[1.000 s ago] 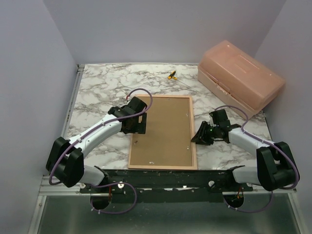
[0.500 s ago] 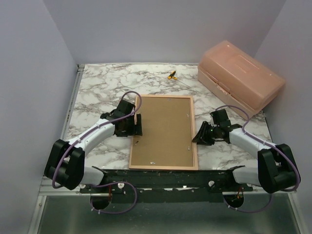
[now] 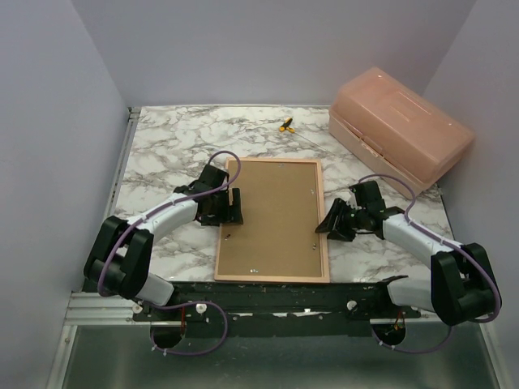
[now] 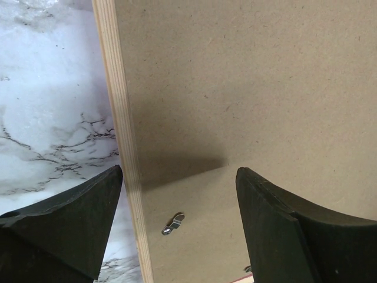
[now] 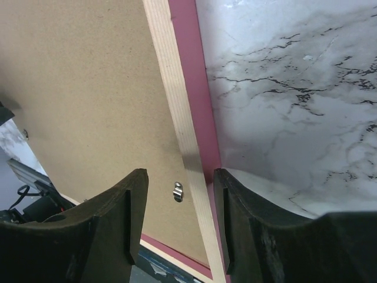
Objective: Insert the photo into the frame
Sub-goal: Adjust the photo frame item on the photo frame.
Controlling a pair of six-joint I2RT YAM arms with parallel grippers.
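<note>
Left gripper (image 4: 178, 177): fingers (image 4: 76, 218) are held well apart, nothing clamped. The left rail of the frame (image 4: 118, 118) is seen between them. One finger is over the marble table (image 4: 47, 88), the other over the brown backing board (image 4: 265, 88). A small metal turn clip (image 4: 174, 223) is seen on the board just inside the rail, in the gap between the fingers.

Right gripper (image 5: 179, 177): fingers (image 5: 112, 218) are also apart, with a narrower gap and nothing clamped. The frame's right rail is straddled, and its light wood back and a pink strip of outer edge are seen in the gap. A second clip (image 5: 178, 191) is seen on the board just beside that rail. Whether any fingertip touches the frame cannot be told.

Seen from above, the frame is laid flat and back-up on the table, close to the near edge, between the two grippers. Its opening is filled by the backing board. The left gripper is placed at about the middle of the left rail, the right gripper at the nearer half of the right rail.

The photo cannot be seen in any view.

A salmon plastic box (image 3: 401, 121) is set at the far right corner, well apart from the frame. A small yellow-and-black tool (image 3: 285, 125) is laid on the table beyond the frame's far edge, not touching it.
</note>
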